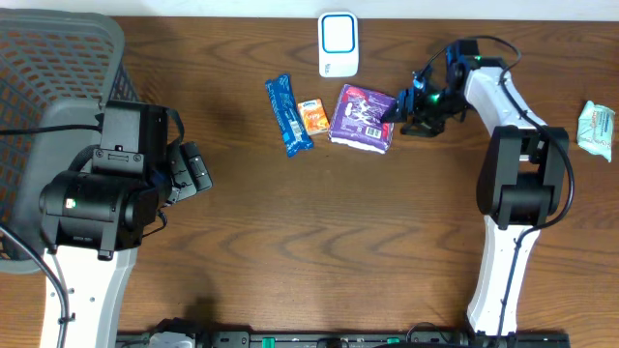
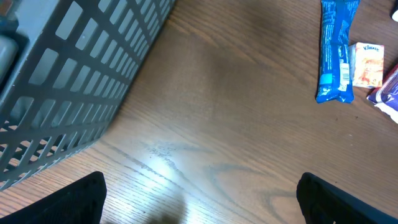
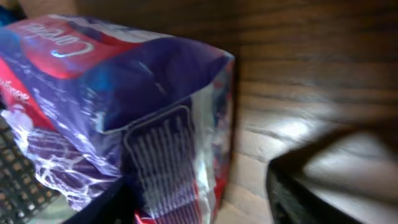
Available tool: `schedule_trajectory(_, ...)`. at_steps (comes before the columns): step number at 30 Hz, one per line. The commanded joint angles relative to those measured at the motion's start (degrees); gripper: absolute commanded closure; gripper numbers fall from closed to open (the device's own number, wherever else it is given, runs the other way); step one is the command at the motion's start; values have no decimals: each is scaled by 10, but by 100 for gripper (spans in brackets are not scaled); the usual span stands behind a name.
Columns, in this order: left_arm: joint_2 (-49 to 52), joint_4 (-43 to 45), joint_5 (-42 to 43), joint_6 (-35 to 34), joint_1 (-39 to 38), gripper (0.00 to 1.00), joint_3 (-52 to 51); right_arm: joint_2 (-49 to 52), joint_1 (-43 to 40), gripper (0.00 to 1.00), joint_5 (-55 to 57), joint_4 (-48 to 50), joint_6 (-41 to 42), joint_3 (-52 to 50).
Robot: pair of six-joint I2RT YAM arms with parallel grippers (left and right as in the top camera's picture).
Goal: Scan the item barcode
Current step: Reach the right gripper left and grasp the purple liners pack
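Purple package point(image 1: 364, 118) | on table point(image 1: 309, 242) | right gripper point(image 1: 394, 109) astride its edge, unclamped | left gripper point(image 2: 200, 198) spread wide, empty

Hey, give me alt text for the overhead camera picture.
The right gripper is at the right edge of a purple package on a wooden table. Left of it lie an orange tissue pack and a blue wrapper; a white device sits beyond, a grey basket far left.
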Motion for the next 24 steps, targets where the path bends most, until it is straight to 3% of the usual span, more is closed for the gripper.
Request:
schedule_trajectory(1,3,-2,-6,3,3,2,5,-7,5,57,27,21,1,-44)
schedule_trajectory(5,3,-2,-6,3,3,2,5,-8,5,95,27,32,1,-54)
schedule_trajectory(6,3,-2,-6,3,3,2,5,-9,5,99,27,29,1,-52)
schedule_trajectory(16,3,-2,-6,3,3,2,5,-35,7,99,51,-39,-20,13)
schedule_trajectory(24,3,-2,-6,3,3,2,5,-180,48,99,315,-54,9,22)
